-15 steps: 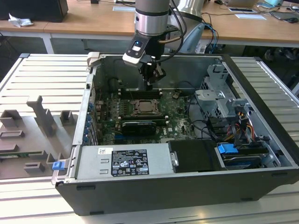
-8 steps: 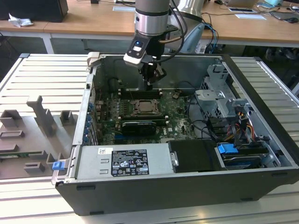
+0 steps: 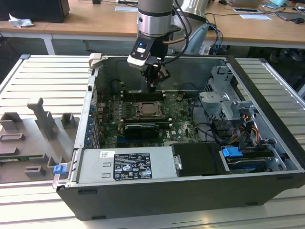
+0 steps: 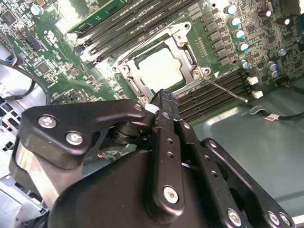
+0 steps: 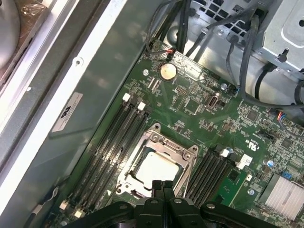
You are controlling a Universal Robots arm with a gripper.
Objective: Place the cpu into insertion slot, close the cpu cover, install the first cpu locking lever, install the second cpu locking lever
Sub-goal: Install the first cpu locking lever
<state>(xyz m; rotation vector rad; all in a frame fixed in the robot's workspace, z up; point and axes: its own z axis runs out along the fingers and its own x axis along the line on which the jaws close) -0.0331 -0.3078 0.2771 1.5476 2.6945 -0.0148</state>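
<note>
The cpu (image 4: 159, 69) lies flat in the insertion slot (image 3: 145, 109), its pale face showing through the window of the cpu cover (image 4: 183, 40). The cover's silvery frame (image 5: 164, 145) lies down over the chip. One thin wire locking lever (image 4: 229, 91) sticks out sideways over the black RAM slots. Another wire lever (image 4: 142, 45) runs along the opposite side of the socket. My gripper (image 4: 164, 97) hangs just above the socket's edge, fingers shut together with nothing between them. The gripper (image 5: 163, 184) overlaps the cpu's near edge in the first wrist view, and the gripper (image 3: 152, 85) stands above the board in the exterior view.
The green motherboard (image 5: 199, 109) sits deep inside an open computer case (image 3: 157, 195). RAM slots (image 5: 114, 137) flank the socket on both sides. Cables and a metal drive cage (image 3: 228, 102) crowd the exterior view's right. A power supply (image 3: 126, 164) lines the front.
</note>
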